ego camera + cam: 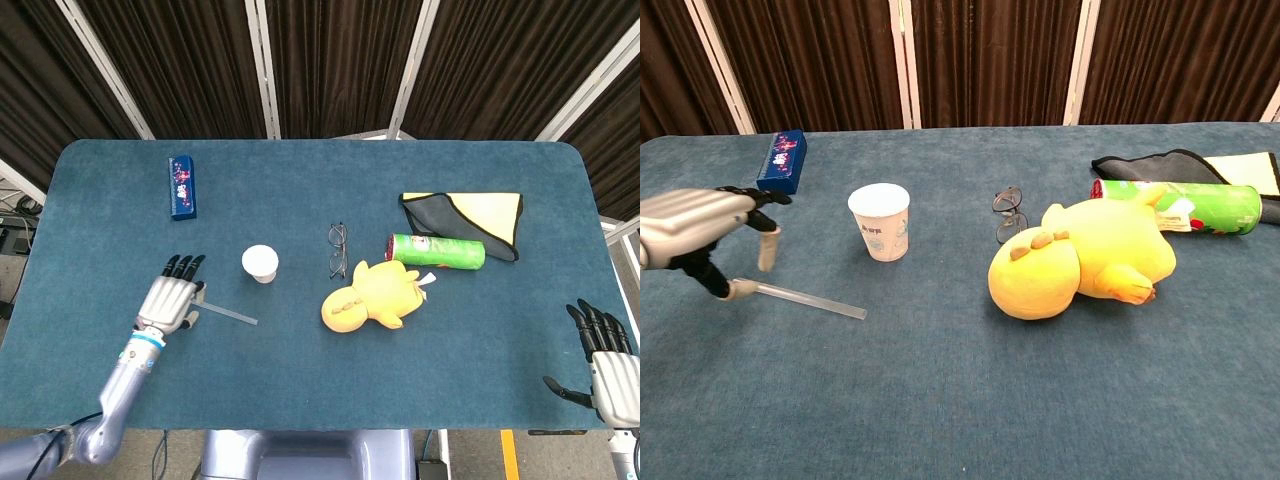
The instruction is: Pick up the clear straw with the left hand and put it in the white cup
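The clear straw (228, 314) (810, 299) lies flat on the blue table, in front of and left of the white cup (260, 263) (880, 221), which stands upright and empty. My left hand (173, 301) (702, 232) hovers over the straw's left end with its fingers spread and nothing in them; the thumb tip is close beside that end. My right hand (606, 364) is held open above the table's front right corner, seen only in the head view.
A yellow plush toy (371, 297) (1080, 263), glasses (337, 249), a green can (437, 250) and a folded cloth (468, 218) lie to the right of the cup. A blue box (181, 186) (781, 161) lies at the back left.
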Robot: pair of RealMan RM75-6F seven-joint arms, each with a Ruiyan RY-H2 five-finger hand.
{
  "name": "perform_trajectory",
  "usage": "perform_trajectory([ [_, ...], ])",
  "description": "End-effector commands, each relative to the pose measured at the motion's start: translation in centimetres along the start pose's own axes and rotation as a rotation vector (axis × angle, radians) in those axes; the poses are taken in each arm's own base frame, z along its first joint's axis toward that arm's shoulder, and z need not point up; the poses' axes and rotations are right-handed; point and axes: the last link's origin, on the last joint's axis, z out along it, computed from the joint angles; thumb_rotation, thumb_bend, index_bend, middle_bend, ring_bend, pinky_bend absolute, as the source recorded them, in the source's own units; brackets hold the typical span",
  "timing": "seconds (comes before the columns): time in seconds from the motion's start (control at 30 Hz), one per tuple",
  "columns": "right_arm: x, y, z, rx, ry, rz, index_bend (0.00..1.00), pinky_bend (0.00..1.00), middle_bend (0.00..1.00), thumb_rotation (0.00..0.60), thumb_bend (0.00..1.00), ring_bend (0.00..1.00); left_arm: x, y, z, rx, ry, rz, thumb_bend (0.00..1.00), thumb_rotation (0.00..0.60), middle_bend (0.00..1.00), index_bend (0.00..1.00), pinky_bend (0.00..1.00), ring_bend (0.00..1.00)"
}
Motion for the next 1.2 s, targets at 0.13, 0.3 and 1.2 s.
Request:
perform_trajectory([
  [0.13,0.0,0.0,0.1,-0.001,-0.004,0.001,0.0,0.0,0.0,0.6,0.08,0.0,-0.5,1.1,0.8,-0.008,-0.035,0.001,0.38,0.6,0.0,0.48,0.0,0.0],
  [0.3,0.0,0.0,0.2,-0.002,-0.006,0.002,0.0,0.0,0.0,0.6,0.08,0.0,-0.9,1.7,0.9,-0.013,-0.063,-0.005,0.38,0.6,0.0,0.48,0.0,0.0],
  [1.2,0.0,-0.1,0.2,-0.003,-0.007,0.002,0.0,0.0,0.0,0.6,0.08,0.0,-1.9,2.7,1.7,0.004,-0.038,-0.001,0.38,0.6,0.0,0.49,0.0,0.0],
])
